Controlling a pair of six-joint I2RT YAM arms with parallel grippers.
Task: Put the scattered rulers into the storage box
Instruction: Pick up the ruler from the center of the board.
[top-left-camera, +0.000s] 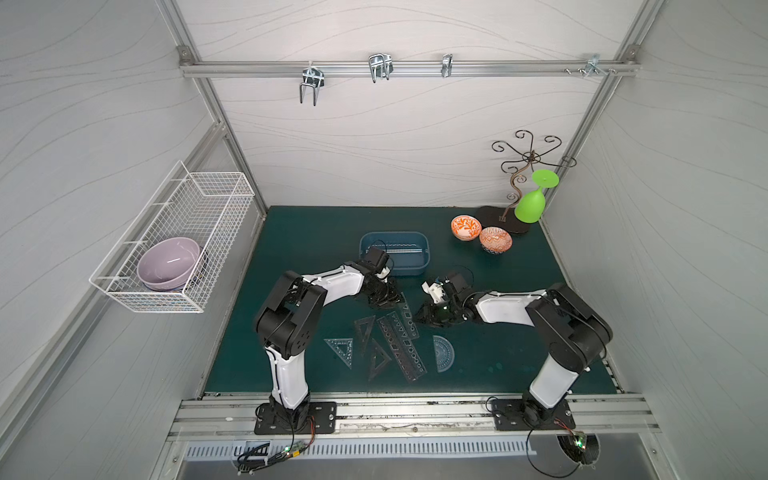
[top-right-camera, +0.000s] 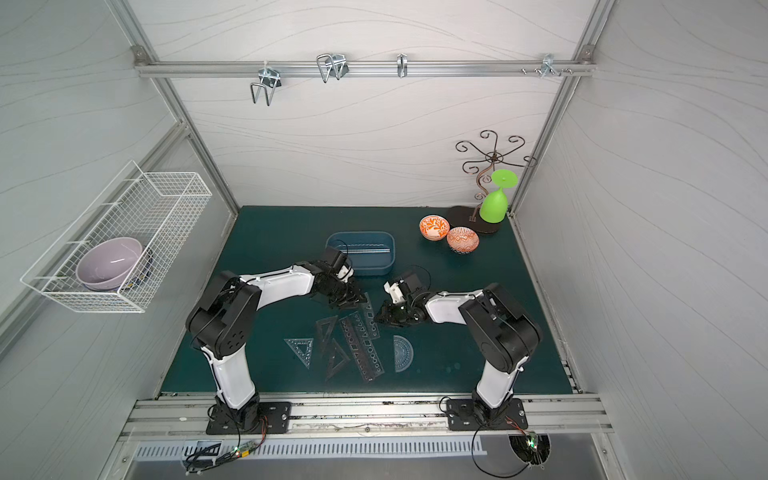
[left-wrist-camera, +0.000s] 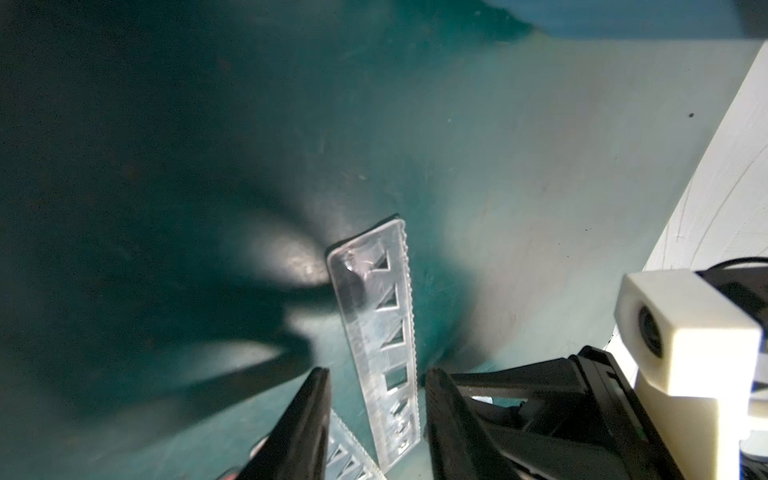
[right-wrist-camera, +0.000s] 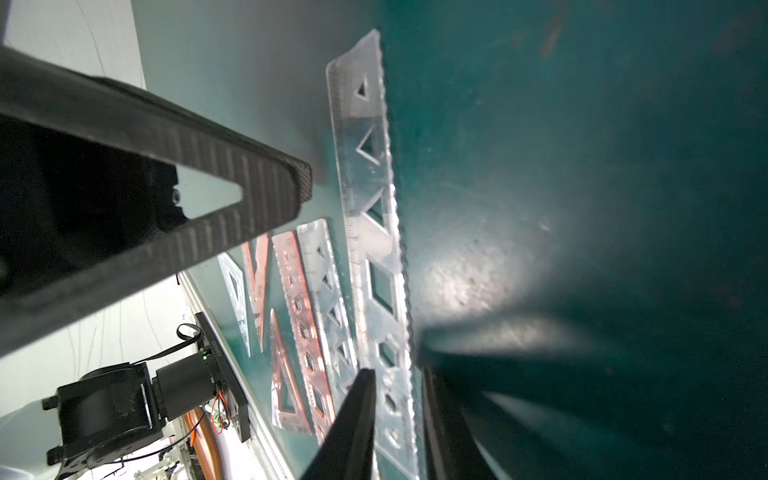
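Storage box: a shallow dusty-blue plastic tub sits toward the back of the dark green mat. A thin clear straightedge lies lengthwise inside it.

Left gripper: the left gripper is low over the mat, just in front of the tub. Its jaws stand apart, one on each side of a long see-through stencil strip. From its wrist, bare mat shows between one finger and the strip's edge, so it is released, not clamped.

Right gripper: the right gripper faces the left one, close by. Its narrow jaws flank the same strip across its width, close to both edges. I cannot tell whether they actually pinch it.

Other rulers, flat on the mat nearer the arm bases:
- a second long smoky stencil strip, beside the first
- two smoky-dark triangles and, just left of the strips
- a bluish triangle, further left
- a bluish half-circle protractor, off to the right on its own

Elsewhere: two orange patterned bowls stand at the back right, well apart from the rulers.
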